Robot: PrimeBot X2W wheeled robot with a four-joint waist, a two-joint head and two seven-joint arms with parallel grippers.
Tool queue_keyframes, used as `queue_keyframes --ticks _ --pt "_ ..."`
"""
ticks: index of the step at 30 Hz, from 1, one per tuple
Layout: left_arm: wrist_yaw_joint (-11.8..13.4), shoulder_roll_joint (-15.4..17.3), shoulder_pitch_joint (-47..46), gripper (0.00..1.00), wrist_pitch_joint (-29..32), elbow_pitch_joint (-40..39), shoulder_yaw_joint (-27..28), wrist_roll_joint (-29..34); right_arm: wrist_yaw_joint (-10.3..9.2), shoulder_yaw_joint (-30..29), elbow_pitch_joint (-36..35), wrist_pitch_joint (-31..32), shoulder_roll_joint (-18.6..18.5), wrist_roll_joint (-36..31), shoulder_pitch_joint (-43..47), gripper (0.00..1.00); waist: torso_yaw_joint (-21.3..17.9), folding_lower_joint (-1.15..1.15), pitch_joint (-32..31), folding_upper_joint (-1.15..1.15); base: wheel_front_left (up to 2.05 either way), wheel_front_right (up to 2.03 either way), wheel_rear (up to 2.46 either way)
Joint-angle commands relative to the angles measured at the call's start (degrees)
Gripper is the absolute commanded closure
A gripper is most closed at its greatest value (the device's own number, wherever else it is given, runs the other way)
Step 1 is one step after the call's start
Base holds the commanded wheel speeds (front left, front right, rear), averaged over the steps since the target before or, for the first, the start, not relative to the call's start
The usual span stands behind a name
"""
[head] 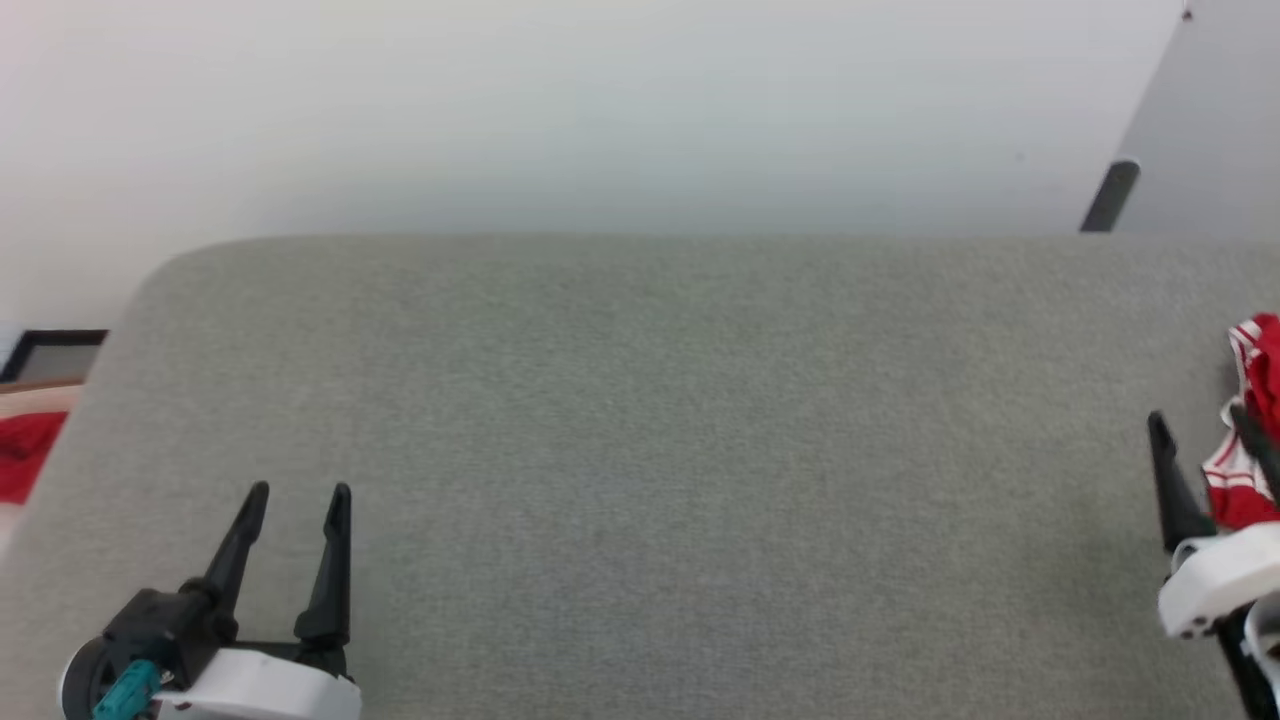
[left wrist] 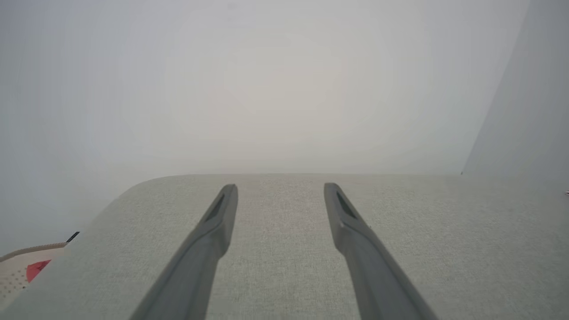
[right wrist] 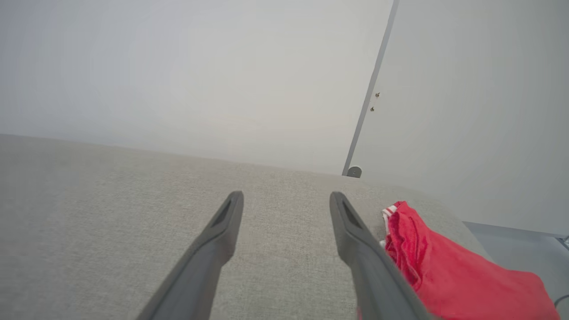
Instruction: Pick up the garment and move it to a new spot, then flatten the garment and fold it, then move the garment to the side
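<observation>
The garment, red with red-and-white striped trim, lies bunched at the far right edge of the grey fabric surface; in the right wrist view it is a crumpled red heap just right of my right finger. My right gripper stands open beside it, nothing between its fingers, its right finger at the cloth's edge. My left gripper is open and empty over the lower left of the surface, its fingers spread above bare fabric.
A small red cloth lies off the surface's left edge, seen against a cream perforated basket. A white wall stands behind the surface. A grey door with a dark stopper is at the back right.
</observation>
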Motion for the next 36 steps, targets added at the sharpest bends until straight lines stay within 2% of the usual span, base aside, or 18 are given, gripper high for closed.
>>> queue_keyframes --ticks 1,7,17,36 --pt "-0.1 0.0 0.7 0.00 0.0 -0.2 0.3 0.1 -0.09 -0.6 -0.7 -0.2 0.7 -0.7 1.4 0.00 2.1 0.00 -2.1 0.00 0.00 0.00 0.00" --pt "-0.1 0.1 2.2 0.00 0.0 -0.2 1.5 0.5 -0.09 -3.3 -5.0 -0.4 4.5 -2.4 7.0 0.00 2.8 0.00 -3.1 0.00 0.00 0.00 0.00" --pt "-0.1 0.9 3.7 0.00 0.0 -0.9 2.1 0.3 -0.09 -4.8 -9.6 -0.5 8.7 -3.9 12.9 0.00 3.2 0.00 -3.8 0.00 0.00 0.00 0.00" --pt "0.0 1.6 4.7 0.00 0.0 0.0 1.9 1.2 -0.09 -4.8 -13.1 -0.6 12.9 -4.3 19.0 0.00 2.9 0.00 -4.2 0.00 0.00 0.00 0.00"
